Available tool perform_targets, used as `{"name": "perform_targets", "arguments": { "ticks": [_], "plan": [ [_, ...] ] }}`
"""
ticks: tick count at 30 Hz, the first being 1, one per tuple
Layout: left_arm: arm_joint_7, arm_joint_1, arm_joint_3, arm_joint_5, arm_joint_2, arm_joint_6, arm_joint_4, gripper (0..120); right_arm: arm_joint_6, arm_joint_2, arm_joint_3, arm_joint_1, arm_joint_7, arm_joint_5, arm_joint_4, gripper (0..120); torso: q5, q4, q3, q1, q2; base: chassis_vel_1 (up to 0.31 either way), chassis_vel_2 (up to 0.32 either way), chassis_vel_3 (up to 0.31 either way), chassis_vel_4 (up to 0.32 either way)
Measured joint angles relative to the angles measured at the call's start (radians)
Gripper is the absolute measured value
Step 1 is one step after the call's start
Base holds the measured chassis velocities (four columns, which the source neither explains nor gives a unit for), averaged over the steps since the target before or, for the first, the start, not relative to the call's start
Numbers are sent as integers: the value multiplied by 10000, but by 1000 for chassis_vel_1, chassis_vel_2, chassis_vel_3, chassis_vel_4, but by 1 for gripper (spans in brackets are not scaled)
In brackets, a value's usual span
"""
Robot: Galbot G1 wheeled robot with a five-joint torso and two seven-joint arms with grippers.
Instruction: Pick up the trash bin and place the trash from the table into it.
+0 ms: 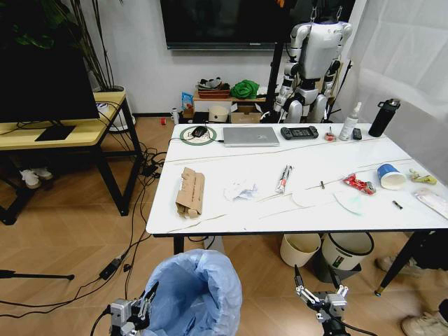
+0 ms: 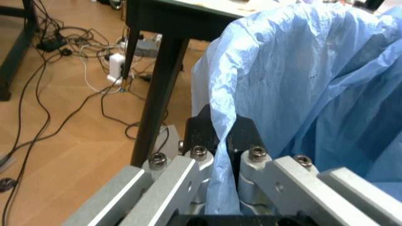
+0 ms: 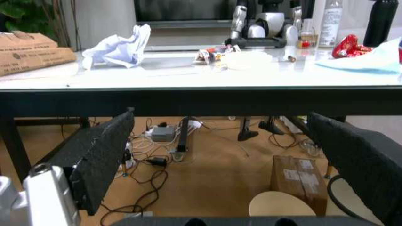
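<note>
Progress: early. Left tool (image 2: 220, 141) clenched on the bag rim of the trash bin (image 1: 199, 290), held low before the worktop (image 1: 308, 217). Right tool (image 1: 318, 292) released, empty, beside it. Trash all outstanding on the worktop: carton (image 1: 190, 190), crumpled paper (image 1: 239, 190), red can (image 1: 358, 184), cup (image 1: 390, 176).

The trash bin (image 1: 198, 292) is cut off at six o'clock, its body hidden under the blue bag, and two further bins stand in view below the table's edge.
</note>
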Motion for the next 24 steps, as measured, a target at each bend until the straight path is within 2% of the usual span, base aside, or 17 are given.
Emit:
{"name": "perform_targets", "arguments": {
  "ticks": [8,17,20,23,24],
  "plan": [
    [-33,-9,-426,-99,-130,407,-250,0,-58,-512,59,-132,6,411,298,100,1,0,-22,-18,-38,0,0,0,0],
    [45,-23,-475,-47,-255,533,-299,0,-97,-682,29,-132,53,591,423,100,2,0,-36,-29,-63,0,0,0,0],
    [86,57,-580,-108,-231,841,-340,0,-595,-1182,3,-250,472,1362,1055,100,3,-2,-41,-32,-72,0,0,0,0],
    [-302,218,-648,-265,-165,1263,-486,0,-1435,-2112,-60,-312,1196,2713,1989,100,1,-1,-44,-36,-78,0,0,0,0],
    [-302,218,-648,-265,-165,1263,-486,0,-1435,-2112,-60,-312,1196,2713,1989,100,1,-1,-44,-36,-78,0,0,0,0]
  ]
}}
